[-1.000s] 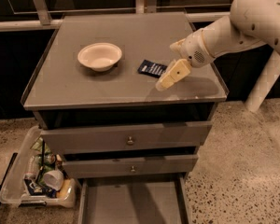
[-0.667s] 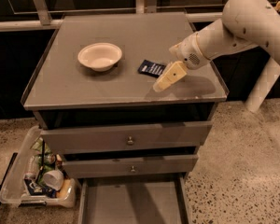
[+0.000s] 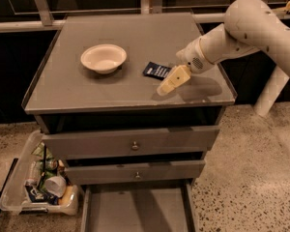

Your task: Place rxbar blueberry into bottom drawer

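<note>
The rxbar blueberry point(image 3: 157, 70) is a small dark navy wrapper with white lettering. It lies flat on the grey cabinet top point(image 3: 87, 88), right of the white bowl point(image 3: 103, 58). My gripper point(image 3: 172, 80) is cream-coloured and hangs from the white arm that reaches in from the right. It sits low over the top, just right of and in front of the bar, and overlaps the bar's right edge. The bottom drawer point(image 3: 135, 210) is pulled open at the bottom of the view, a shallow grey tray with nothing showing in it.
The two upper knobbed drawers point(image 3: 134, 144) stand slightly ajar. A clear plastic bin of clutter point(image 3: 38, 180) sits on the speckled floor left of the cabinet. A white post point(image 3: 270, 91) stands to the right. A rail runs behind the cabinet.
The arm has shifted a little to the left and down, bringing my gripper closer against the bar. The bar, the bowl and the drawers have not moved.
</note>
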{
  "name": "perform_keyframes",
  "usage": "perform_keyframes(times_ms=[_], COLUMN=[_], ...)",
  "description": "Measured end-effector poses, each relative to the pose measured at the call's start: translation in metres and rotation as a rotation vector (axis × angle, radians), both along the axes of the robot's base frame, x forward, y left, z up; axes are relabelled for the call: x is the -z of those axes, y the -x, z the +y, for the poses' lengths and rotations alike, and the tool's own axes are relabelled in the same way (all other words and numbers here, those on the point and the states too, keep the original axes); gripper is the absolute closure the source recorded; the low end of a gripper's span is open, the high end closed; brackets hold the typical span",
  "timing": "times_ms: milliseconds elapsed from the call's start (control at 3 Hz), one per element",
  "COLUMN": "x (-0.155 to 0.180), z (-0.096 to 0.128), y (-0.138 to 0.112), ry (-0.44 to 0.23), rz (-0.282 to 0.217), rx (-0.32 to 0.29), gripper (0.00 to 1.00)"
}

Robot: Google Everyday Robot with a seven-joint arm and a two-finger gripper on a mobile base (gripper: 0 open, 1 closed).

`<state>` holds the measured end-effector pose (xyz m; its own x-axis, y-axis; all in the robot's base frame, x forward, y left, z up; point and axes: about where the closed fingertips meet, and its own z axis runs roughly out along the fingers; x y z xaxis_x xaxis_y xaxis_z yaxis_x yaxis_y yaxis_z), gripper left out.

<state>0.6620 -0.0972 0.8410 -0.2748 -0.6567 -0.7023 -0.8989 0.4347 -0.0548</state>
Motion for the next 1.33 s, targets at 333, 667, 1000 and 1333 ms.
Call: perform_keyframes(times_ms=[333, 667, 1000, 1333], x=[0.0047, 0.0048, 0.0049, 0.0049], z=[-0.0025, -0.0027, -0.0027, -0.0026], y=[-0.0106, -0.0111, -0.0111, -0.0111], ry=[-0.007, -0.007, -0.007, -0.007], rz=[0.009, 0.009, 0.009, 0.009], rx=[0.018, 0.018, 0.018, 0.018], gripper=[0.0, 0.17, 0.41, 0.64])
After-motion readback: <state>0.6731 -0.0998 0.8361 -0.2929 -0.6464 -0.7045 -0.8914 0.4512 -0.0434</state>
